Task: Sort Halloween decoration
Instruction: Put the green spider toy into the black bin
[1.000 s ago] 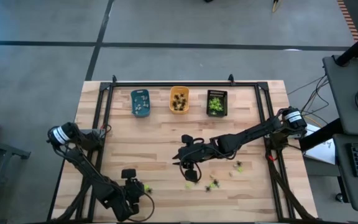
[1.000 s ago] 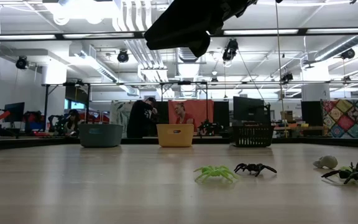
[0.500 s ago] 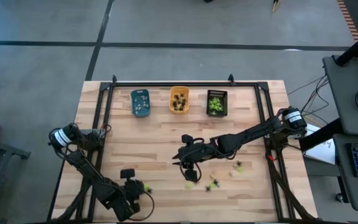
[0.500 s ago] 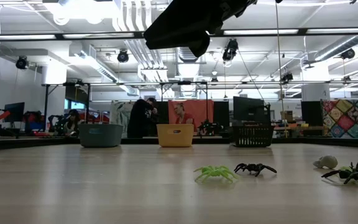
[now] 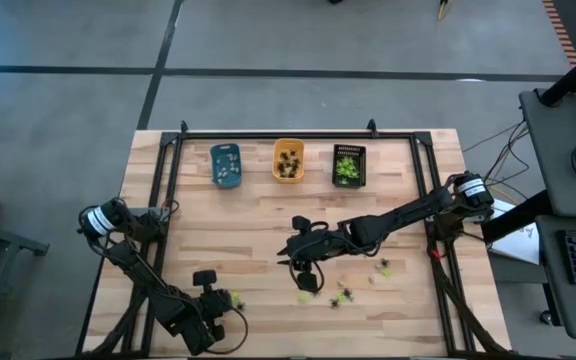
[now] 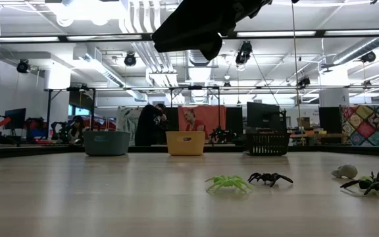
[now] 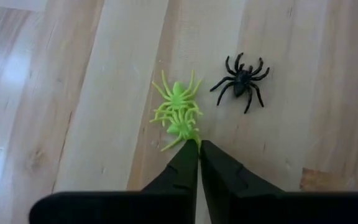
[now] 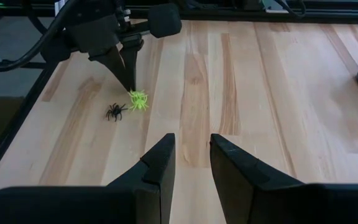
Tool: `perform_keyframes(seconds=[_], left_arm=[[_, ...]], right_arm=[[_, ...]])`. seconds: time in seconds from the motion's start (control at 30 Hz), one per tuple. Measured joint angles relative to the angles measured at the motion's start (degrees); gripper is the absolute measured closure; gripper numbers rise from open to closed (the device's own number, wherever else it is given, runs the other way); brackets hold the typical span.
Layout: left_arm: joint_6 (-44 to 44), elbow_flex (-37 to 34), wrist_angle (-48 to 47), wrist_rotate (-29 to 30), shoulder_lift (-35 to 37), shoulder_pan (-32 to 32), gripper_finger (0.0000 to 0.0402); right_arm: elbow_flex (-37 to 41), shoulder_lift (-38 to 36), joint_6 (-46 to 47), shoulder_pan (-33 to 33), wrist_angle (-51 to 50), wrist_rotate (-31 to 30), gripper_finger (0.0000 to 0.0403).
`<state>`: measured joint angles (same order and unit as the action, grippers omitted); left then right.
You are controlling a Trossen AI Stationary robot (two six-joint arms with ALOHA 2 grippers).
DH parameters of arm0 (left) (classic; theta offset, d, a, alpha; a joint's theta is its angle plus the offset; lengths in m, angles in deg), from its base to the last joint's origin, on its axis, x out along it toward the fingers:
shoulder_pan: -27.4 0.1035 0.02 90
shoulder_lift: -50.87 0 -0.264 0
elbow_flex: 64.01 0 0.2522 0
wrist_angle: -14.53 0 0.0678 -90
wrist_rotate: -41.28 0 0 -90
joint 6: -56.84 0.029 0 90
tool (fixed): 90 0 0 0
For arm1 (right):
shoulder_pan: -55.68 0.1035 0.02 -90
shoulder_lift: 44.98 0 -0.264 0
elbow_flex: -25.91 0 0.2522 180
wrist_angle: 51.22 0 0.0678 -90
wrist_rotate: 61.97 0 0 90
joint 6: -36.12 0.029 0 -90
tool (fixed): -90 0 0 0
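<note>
The green spider (image 7: 178, 113) lies near the table's 7 o'clock corner, a black spider (image 7: 242, 79) just beside it. The left gripper (image 7: 198, 149), jaws pressed together, pinches its trailing leg; the right gripper (image 8: 189, 163) hovers mid-table, parted, empty.

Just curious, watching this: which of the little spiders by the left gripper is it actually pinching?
The yellow-green spider. The left gripper has shut on one of its legs; the black spider beside it lies untouched, clear of the tips.

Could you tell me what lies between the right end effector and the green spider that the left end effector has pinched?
Only bare wooden table, in the right wrist view: nothing sits between the right end effector and the green spider pinched by the left end effector.
</note>
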<state>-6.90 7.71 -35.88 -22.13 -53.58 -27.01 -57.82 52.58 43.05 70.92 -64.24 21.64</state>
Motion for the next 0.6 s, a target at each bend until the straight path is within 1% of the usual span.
perform_keyframes(seconds=[0.1,0.3,0.4,0.6], left_arm=[[0.24,-0.02,-0.43,1.13,0.66,-0.37,0.0401],[1.28,0.02,-1.31,1.45,3.03,-0.66,0.0402],[2.80,0.02,-1.28,3.04,4.64,-0.66,0.0402],[6.49,0.02,-2.07,5.27,7.09,-0.59,0.0401]], right_arm=[[0.02,0.00,-0.08,0.00,0.00,0.00,0.0312],[0.02,0.28,-0.97,0.00,0.12,0.09,0.0312],[0.02,1.21,-1.05,0.00,0.71,0.17,0.0312],[0.02,5.60,-5.09,0.00,7.29,0.39,0.0312]])
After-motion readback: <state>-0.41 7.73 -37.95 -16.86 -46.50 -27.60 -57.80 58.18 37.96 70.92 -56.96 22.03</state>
